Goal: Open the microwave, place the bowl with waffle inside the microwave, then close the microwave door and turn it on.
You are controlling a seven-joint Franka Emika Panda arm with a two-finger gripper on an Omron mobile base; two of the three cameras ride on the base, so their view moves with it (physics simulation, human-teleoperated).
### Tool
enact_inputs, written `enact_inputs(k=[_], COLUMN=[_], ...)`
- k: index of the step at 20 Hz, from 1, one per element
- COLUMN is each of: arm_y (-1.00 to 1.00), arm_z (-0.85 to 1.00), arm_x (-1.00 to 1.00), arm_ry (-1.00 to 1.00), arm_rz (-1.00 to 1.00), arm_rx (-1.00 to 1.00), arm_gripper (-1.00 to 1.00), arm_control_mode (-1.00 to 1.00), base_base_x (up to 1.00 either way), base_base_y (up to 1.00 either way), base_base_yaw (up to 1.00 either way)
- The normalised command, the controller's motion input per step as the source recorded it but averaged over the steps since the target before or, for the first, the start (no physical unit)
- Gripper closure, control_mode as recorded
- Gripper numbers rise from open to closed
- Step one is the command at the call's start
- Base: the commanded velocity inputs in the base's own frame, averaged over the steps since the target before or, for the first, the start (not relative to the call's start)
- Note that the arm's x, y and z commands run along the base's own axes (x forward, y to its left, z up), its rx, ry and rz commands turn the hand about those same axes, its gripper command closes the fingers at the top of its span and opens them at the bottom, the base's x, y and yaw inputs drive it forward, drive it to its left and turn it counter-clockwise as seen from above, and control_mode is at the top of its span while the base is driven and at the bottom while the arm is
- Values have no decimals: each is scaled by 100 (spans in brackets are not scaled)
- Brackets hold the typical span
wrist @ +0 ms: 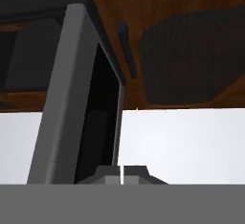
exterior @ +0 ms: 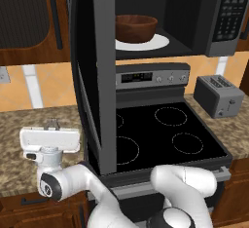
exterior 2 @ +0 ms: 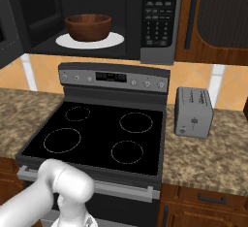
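The microwave point(exterior: 221, 22) point(exterior 2: 160, 22) hangs above the stove with its inside showing. Its microwave door point(exterior: 95, 76) point(wrist: 67, 98) stands swung out to the left, edge-on to the left base view. The reddish-brown bowl point(exterior: 136, 27) point(exterior 2: 88, 26) sits inside on the white turntable plate point(exterior: 161, 42) point(exterior 2: 115, 40). The waffle is hidden. My gripper point(exterior: 52, 123) point(wrist: 122, 174) is low over the left counter, left of the door's lower edge, pointing upward. Its fingertips are pressed together with nothing between them.
The black stove point(exterior: 165, 129) point(exterior 2: 101, 134) lies below the microwave, with its knob panel behind. A grey toaster point(exterior: 219, 95) point(exterior 2: 193, 110) stands on the granite counter to the right. Wooden cabinets point(exterior: 29, 17) point(exterior 2: 218, 22) flank the microwave.
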Motion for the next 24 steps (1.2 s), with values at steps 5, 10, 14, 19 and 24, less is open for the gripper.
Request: enact_inputs(k=[5, 10, 14, 19, 24], arm_y=[-17, -23, -13, -56, -95], arm_z=[35, 80, 99, 89, 85], arm_x=[0, -6, -10, -6, -12], arm_ry=[-18, -22, -14, -2, 0], arm_rz=[-24, -26, -31, -11, 0], arm_rx=[3, 3, 0, 14, 33], arm_gripper=[100, 100, 100, 100, 100], arm_control_mode=[-100, -100, -100, -100, -100], base_base_x=[0, 0, 0, 0, 0], base_base_y=[0, 0, 0, 0, 0], base_base_yaw=[0, 0, 0, 0, 0])
